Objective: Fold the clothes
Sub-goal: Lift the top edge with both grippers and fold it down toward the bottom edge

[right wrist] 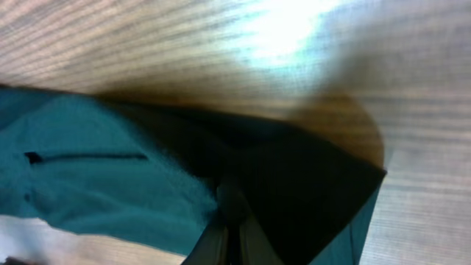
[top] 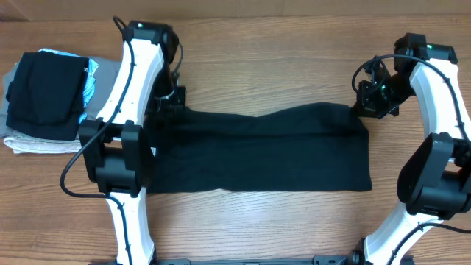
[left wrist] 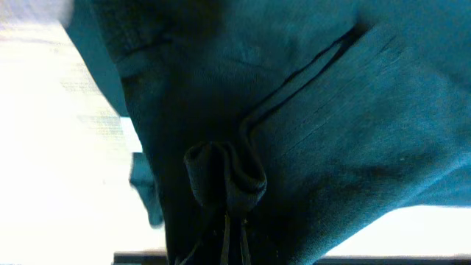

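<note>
Crosswise on wooden tabletop (top: 280, 59): long black fabric garment (top: 257, 154); left tool (top: 171, 101) clamped on far-left corner, right tool (top: 366, 107) clamped on far-right corner.

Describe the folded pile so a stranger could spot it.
On the wooden table, look at the far left edge, beyond the left arm. The pile sits there: small and stacked, black on grey, unlike the long black garment spread flat in the middle.

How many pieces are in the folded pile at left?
4 show: black top piece, blue sliver, grey layer, beige bottom; others may be hidden.
</note>
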### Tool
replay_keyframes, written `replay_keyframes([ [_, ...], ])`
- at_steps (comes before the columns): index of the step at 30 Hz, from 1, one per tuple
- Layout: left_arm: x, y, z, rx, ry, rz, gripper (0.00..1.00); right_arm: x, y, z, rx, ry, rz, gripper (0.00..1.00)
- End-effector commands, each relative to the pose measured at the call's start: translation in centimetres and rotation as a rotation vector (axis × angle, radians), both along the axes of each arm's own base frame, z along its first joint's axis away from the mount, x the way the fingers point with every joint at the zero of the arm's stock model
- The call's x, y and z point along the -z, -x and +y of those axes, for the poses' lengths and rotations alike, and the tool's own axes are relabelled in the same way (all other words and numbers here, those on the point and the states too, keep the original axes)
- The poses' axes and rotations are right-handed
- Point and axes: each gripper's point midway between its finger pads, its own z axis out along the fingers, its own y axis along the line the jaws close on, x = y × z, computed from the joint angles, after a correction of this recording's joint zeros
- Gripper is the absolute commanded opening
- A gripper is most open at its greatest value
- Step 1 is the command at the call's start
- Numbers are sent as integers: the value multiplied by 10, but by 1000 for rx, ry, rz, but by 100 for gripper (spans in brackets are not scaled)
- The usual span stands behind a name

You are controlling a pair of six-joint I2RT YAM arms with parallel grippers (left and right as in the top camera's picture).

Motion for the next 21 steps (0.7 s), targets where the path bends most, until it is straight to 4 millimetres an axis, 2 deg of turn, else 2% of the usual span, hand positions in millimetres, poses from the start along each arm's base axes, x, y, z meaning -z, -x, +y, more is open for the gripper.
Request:
replay_keyframes([
  [1,-25,15,6,-36,-8,-40,4,-15,1,-3,61,27,-2,4],
  [5,-36,25,6,-40,-8,-59,4,-16,20,-3,109,40,90,4],
  [9,-40,34,7,-63,-15,-56,4,-14,41,-16,177,132,201,4],
  [15,-20,51,7,-84,-37,19,4,-15,63,-22,207,185,303,4],
  [21,13,74,8,-76,-53,104,4,-14,79,-22,211,204,370,4],
])
